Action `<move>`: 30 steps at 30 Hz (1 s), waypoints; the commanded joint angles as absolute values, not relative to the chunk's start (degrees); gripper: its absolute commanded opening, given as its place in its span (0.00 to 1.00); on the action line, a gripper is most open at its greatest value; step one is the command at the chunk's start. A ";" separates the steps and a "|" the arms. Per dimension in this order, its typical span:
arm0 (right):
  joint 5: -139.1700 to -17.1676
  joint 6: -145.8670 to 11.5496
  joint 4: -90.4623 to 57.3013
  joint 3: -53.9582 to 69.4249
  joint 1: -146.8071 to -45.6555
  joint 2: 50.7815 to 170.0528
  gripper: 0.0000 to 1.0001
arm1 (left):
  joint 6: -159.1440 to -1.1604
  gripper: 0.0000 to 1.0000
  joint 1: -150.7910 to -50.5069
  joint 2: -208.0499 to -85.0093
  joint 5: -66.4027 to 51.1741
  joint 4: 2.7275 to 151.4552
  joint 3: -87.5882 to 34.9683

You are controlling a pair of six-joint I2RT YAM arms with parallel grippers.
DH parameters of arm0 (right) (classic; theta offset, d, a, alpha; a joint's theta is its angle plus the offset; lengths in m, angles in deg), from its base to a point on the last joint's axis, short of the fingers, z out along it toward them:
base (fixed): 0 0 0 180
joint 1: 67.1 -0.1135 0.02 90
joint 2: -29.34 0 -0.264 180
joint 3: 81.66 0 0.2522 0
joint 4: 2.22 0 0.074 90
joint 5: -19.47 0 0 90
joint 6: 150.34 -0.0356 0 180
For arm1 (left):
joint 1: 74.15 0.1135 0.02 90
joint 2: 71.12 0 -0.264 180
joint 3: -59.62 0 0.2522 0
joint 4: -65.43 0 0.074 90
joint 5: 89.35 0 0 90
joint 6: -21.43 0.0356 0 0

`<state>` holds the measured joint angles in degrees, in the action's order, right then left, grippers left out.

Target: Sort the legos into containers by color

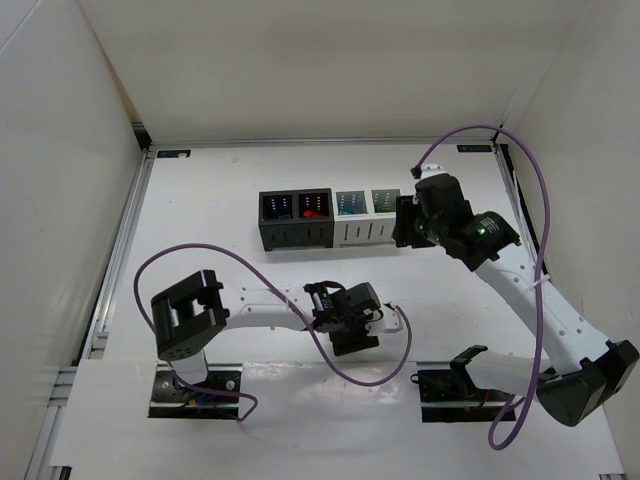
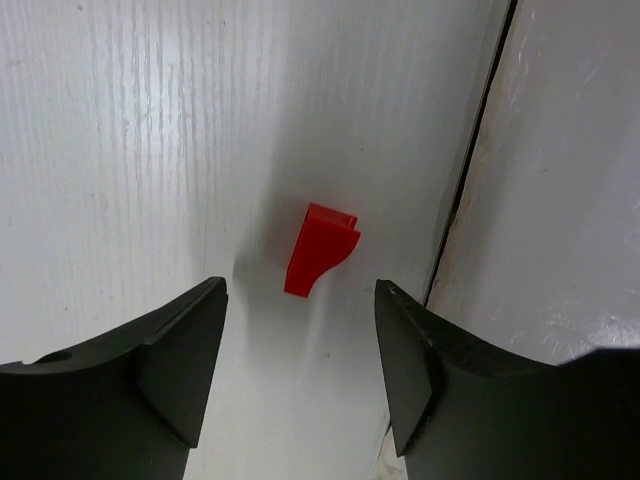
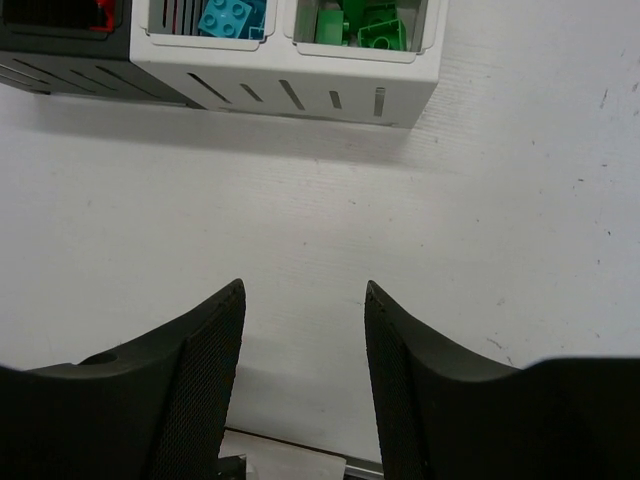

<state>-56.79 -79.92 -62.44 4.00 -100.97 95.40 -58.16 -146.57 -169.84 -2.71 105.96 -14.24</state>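
A small red lego (image 2: 320, 250) lies on the white table just ahead of my left gripper (image 2: 300, 288), which is open and empty with a jaw on either side of it. In the top view the left gripper (image 1: 352, 322) hides this brick. The containers (image 1: 330, 218) stand in a row, two black on the left and two white on the right. My right gripper (image 3: 304, 286) is open and empty, high over bare table in front of the white bins (image 3: 290, 70). These hold a teal lego (image 3: 232, 15) and green legos (image 3: 362, 22). In the top view the right gripper (image 1: 405, 225) is at the row's right end.
A dark seam (image 2: 470, 180) between table panels runs just right of the red lego. A red brick (image 1: 313, 208) shows in the second black bin. White walls enclose the table, and purple cables (image 1: 370, 375) loop near the arm bases.
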 commanded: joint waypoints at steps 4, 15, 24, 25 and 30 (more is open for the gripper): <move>-58.04 -81.09 -61.78 2.85 -99.10 94.55 0.55 | -56.36 0.69 -146.66 -172.55 -5.59 104.60 -17.07; -61.38 -80.65 -61.69 0.92 -95.41 91.83 0.55 | -58.11 0.46 -146.66 -175.89 -3.93 104.15 -18.47; -63.58 -80.21 -60.46 -0.58 -92.77 90.51 0.55 | -60.58 0.29 -146.49 -174.40 0.47 104.33 -17.34; -63.58 -80.12 -60.28 -0.49 -92.68 90.51 0.55 | -60.57 0.28 -146.57 -174.05 3.60 104.59 -17.25; -62.54 -80.38 -60.55 -0.40 -92.86 89.19 0.55 | -60.13 0.28 -141.42 -168.34 9.33 105.38 -18.65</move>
